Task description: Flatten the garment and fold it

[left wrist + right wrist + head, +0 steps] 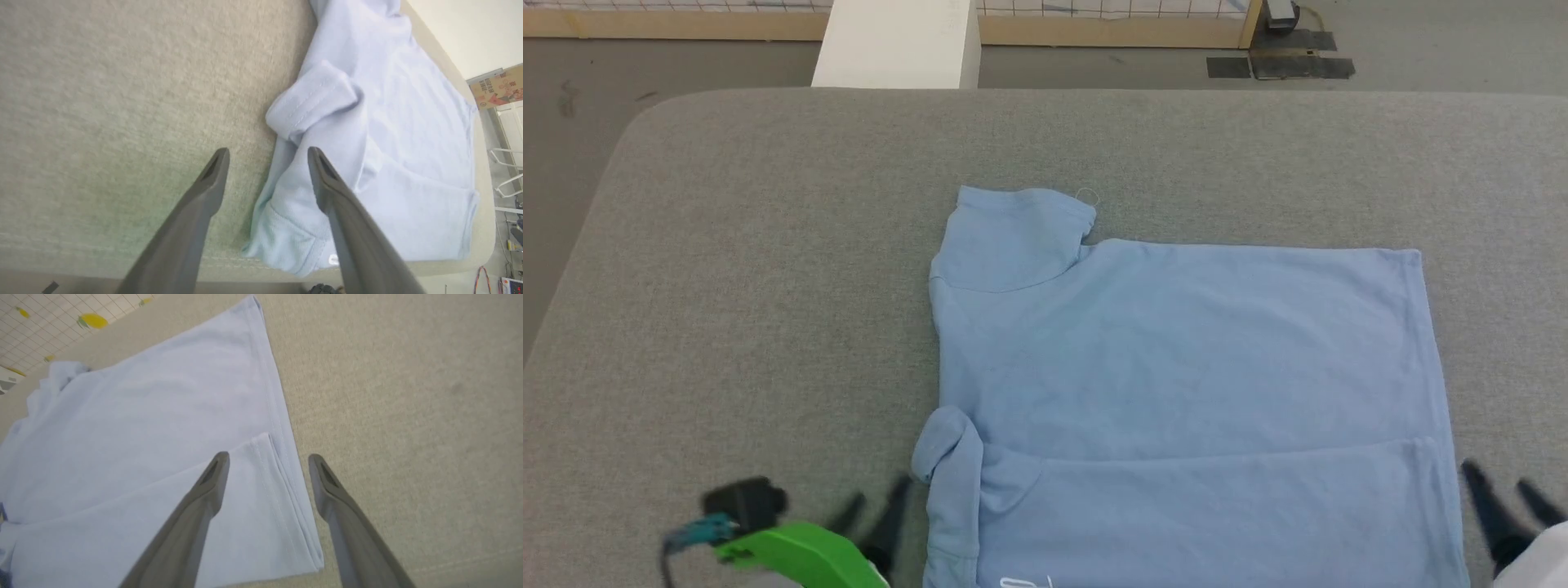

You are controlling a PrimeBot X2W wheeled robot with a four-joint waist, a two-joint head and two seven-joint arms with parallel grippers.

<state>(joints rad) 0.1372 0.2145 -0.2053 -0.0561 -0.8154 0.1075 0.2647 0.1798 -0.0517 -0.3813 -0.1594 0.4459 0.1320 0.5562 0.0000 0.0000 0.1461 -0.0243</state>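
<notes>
The garment (1176,351) is a light blue T-shirt lying flat on the grey table (768,286), its near long edge folded over onto the body. One sleeve points to the far side and the other sleeve (314,98) is bunched at the near left corner. My left gripper (874,510) is open just left of that bunched sleeve, holding nothing. Its fingers (208,183) straddle the shirt's edge in the left wrist view. My right gripper (1507,498) is open at the shirt's near right corner (294,522), its jaws apart over the folded hem, gripping nothing.
A white block (894,45) stands beyond the table's far edge, with a wooden rail (1111,31) and a white gridded surface behind. Dark mats (1282,61) lie on the floor at the far right. Bare grey tabletop stretches left of the shirt.
</notes>
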